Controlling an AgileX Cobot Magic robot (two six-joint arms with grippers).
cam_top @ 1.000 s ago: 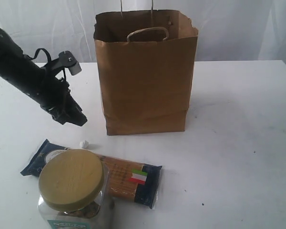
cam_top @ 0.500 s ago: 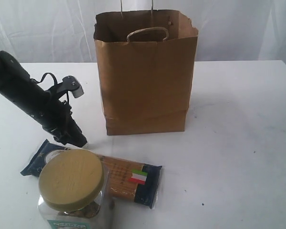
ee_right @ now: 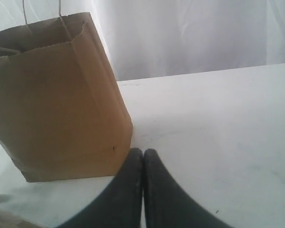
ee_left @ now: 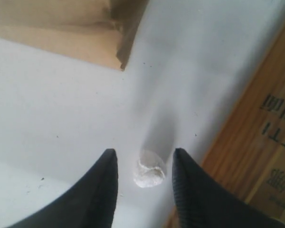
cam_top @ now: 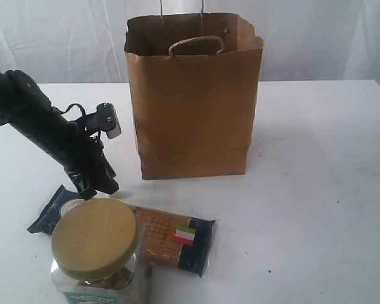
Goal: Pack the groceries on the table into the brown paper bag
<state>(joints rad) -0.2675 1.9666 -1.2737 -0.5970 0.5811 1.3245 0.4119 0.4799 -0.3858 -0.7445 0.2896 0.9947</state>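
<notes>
Left pincer (cam_top: 100, 185): lowered toward the surface (cam_top: 316, 190) at the far left end of the groceries, jaws apart over a small white lump (ee_left: 149, 169), which is no grocery; nothing is gripped. Jar (cam_top: 96, 266): clear, with a wide tan lid (cam_top: 95, 231), standing nearest the camera, its base cut off by the frame; it overlaps the packet in view, and whether it rests on it cannot be told. Judged rigid, the heavier item, smooth-walled and apt to slip; the lid looks too broad to span, so the body just under the lid seems the better hold, kept upright. Spaghetti packet (cam_top: 174, 237): navy and clear film, lying flat in front of the bag, one end beside the left pincer. Judged light, slick and crinkly, the strands stiff but brittle; best taken across its narrow width near the middle and tipped endwise to go in. Paper bag (cam_top: 193, 107): brown, upright, mouth open, loop handles raised, at mid-surface behind the groceries. Judged thin and light, likely to slide or topple if knocked. Right pincer (ee_right: 143, 152): jaws pressed together on nothing, well above the surface beside the bag.
</notes>
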